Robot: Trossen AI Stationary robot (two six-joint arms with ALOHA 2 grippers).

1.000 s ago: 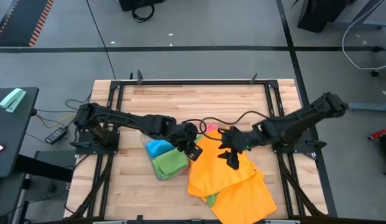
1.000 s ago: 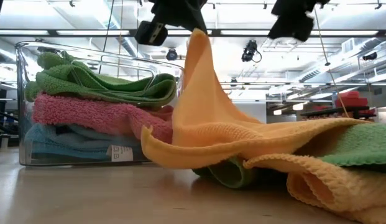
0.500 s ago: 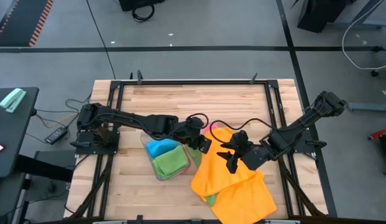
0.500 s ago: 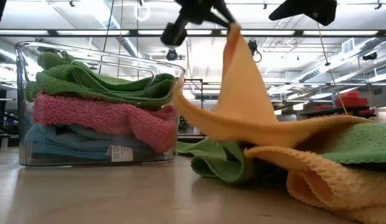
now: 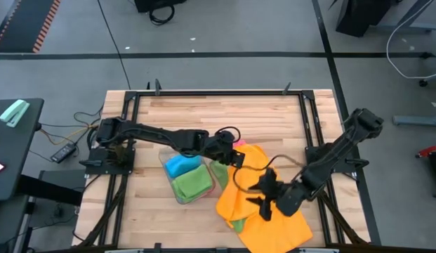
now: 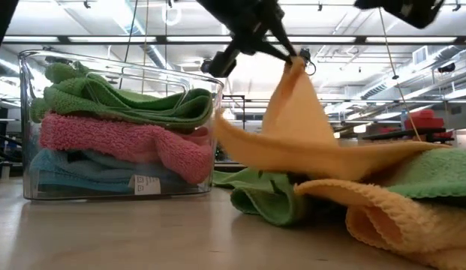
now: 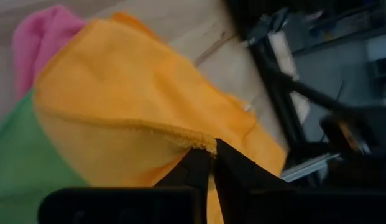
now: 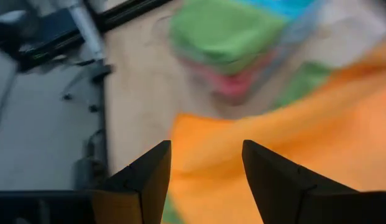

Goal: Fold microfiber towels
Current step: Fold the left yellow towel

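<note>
The left gripper (image 6: 293,57) has its jaws pressed together on the hemmed edge of an orange towel (image 5: 256,184), and it holds this edge up so that the cloth rises in a peak above the table (image 5: 225,116). In the left wrist view the two dark fingers (image 7: 205,165) meet on the hem of the orange towel (image 7: 130,106), with no gap between them. The right gripper (image 5: 268,204) has its jaws apart, and nothing is between them. It hangs above the orange cloth, nearer to the front edge of the table, and in its own view the two fingers (image 8: 149,171) stand wide over the orange surface.

From the raised point the orange towel falls down and spreads over the front right part of the table. A second orange cloth (image 5: 277,226) lies under it and reaches the front edge. A green towel (image 6: 266,196) lies crumpled on the wood beneath the orange one, and I see more green (image 6: 435,176) on top of the heap at the right of the low view.

Just beside the heap, on the left arm's side, stands a clear plastic tray (image 6: 26,124). Inside it are three folded towels in a stack: a blue towel (image 6: 75,171) at the bottom, a pink towel (image 6: 112,139) in the middle, a green folded towel (image 6: 116,97) on top. One corner of the pink one bulges behind the tray's wall toward the orange cloth.
</note>
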